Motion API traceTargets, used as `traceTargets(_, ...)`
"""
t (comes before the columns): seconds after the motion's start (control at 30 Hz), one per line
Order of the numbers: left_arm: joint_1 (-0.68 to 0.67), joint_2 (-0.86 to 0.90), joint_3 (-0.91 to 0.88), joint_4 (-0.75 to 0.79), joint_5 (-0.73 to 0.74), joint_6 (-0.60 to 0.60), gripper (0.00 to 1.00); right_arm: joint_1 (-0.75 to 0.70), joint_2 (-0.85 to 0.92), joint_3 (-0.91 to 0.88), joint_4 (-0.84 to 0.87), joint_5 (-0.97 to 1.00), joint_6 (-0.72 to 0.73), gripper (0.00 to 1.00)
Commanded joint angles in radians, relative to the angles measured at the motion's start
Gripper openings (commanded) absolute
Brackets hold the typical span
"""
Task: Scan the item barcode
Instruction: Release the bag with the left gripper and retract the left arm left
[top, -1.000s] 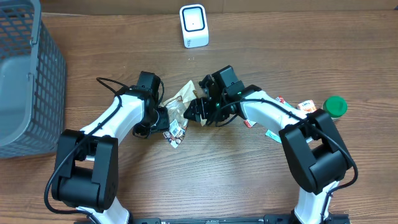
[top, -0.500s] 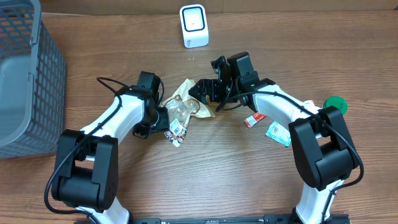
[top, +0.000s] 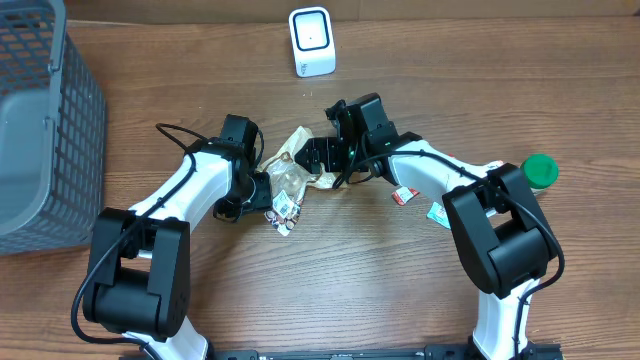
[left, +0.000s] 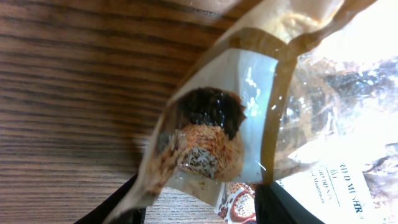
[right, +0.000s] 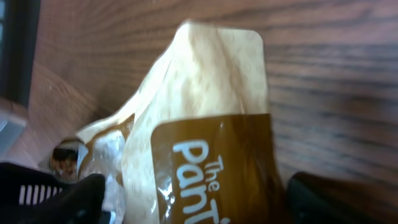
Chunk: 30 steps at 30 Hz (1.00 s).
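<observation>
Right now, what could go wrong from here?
1. The left fingers are part open at the crinkled mushroom pouch near one end; it could slip or twist.
2. The open right fingers straddle its top; closing may crumple the label.
3. The scanner sits well away, so the barcode may never face it.

A brown wood-grain table (top: 450, 60) fills the view under even light.

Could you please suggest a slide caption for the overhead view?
Left gripper part open at the edge of a crinkled snack pouch, right gripper open at its other side, white scanner standing beyond.
</observation>
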<state>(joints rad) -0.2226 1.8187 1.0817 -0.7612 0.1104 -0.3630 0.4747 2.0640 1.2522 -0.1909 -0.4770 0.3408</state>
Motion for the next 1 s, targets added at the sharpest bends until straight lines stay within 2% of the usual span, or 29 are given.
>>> traceTargets(0.0,-0.001,0.021,0.013,0.003,-0.017,0.02,0.47,0.029,0.024,0.012,-0.011,-0.023,-0.001,0.84)
traceTargets(0.17,-0.001,0.021,0.013,0.003,-0.017,0.02,0.47,0.024,0.024,0.012,0.002,-0.177,0.0,0.6)
traceTargets(0.23,-0.001,0.021,0.013,0.003,-0.017,0.02,0.47,0.016,0.024,0.012,0.008,-0.222,0.0,0.57)
traceTargets(0.37,-0.001,0.021,0.013,0.003,-0.017,0.027,0.47,0.006,0.023,0.012,0.001,-0.247,0.0,0.35)
traceTargets(0.43,0.0,0.02,0.013,0.002,-0.024,0.04,0.5,-0.001,0.021,0.012,-0.002,-0.275,0.0,0.27)
traceTargets(0.7,0.027,0.019,0.049,-0.049,-0.046,0.043,0.58,-0.031,-0.037,0.012,-0.076,-0.327,-0.009,0.25)
traceTargets(0.97,0.101,0.019,0.208,-0.182,-0.152,0.046,0.61,-0.031,-0.144,0.012,-0.246,-0.329,-0.061,0.22)
